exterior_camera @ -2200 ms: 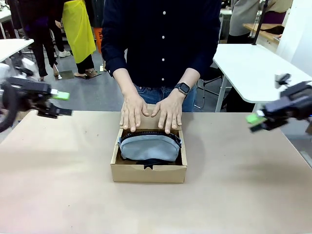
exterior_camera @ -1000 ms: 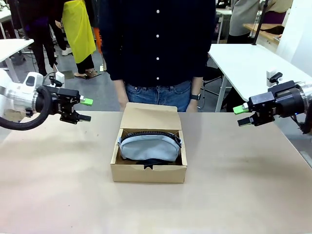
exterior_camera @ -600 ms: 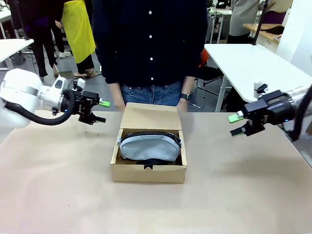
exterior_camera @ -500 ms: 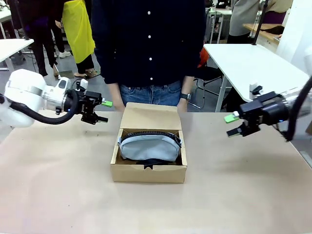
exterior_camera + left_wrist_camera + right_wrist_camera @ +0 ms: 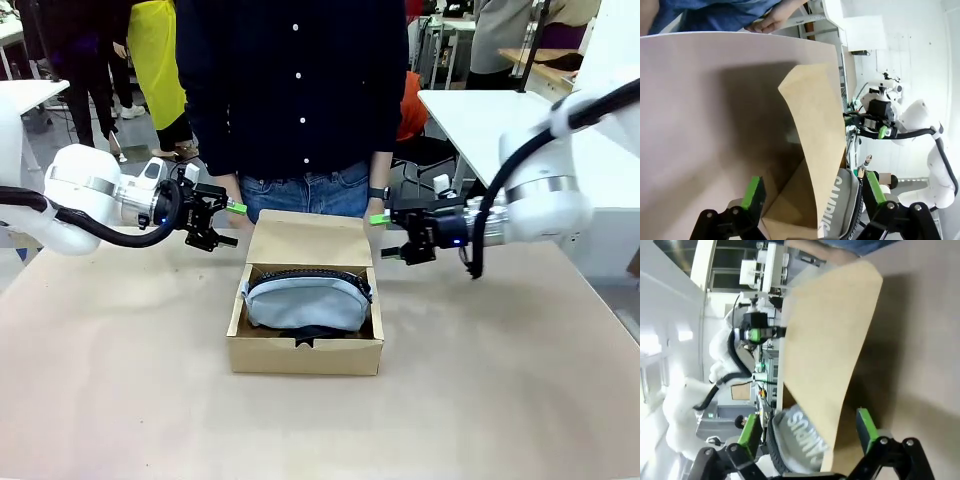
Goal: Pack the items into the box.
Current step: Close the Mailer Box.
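The brown cardboard box [image 5: 305, 355] sits at the table's middle, its lid flap [image 5: 307, 240] standing up at the far side. A grey-blue pouch [image 5: 307, 302] with a black zipper lies inside, over something dark. My left gripper [image 5: 231, 224] hovers open just left of the flap's top corner. Open too, my right gripper [image 5: 385, 237] is at the flap's right corner. In the left wrist view the flap [image 5: 815, 130] and pouch [image 5: 840, 205] lie ahead of the open gripper [image 5: 812, 192]. The right wrist view shows the flap [image 5: 825, 360] between the open gripper's [image 5: 807, 430] fingers, with the pouch [image 5: 800, 432] below it.
A person in a dark shirt stands at the far edge, right behind the box, hands hanging at the sides; the watch [image 5: 377, 194] is close to my right gripper. A white table [image 5: 500, 130] stands behind to the right. Bare tabletop [image 5: 120, 380] surrounds the box.
Both arms have swung inward from the table's sides to the lid flap's two corners. The person's hands left the flap and dropped down. Box and pouch have not moved.
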